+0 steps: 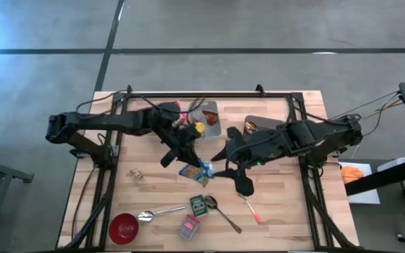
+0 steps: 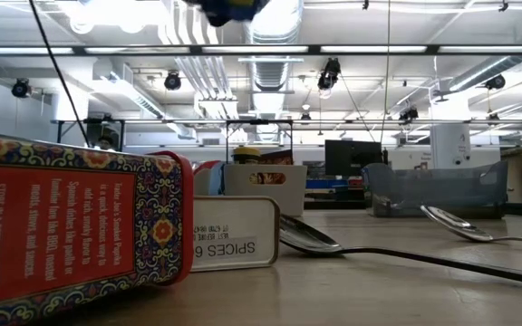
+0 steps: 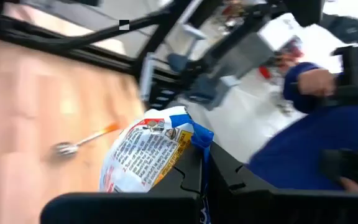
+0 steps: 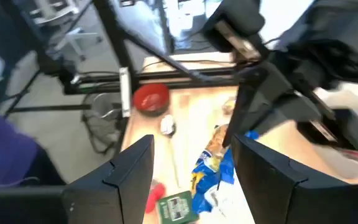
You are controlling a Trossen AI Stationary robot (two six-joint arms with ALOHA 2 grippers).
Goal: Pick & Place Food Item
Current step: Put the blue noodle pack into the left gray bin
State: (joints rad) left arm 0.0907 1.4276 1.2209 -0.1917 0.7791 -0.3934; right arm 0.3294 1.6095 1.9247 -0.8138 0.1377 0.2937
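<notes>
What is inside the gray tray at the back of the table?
The gray rectangular tray holds a small yellow-topped item and something reddish. The left arm's dark links cross its near corner, so whatever lies there is hidden.

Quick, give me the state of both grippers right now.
Left gripper: shut on the blue and white snack packet, pinching its edge.
Right gripper: open, holding nothing, facing the packet.
</notes>
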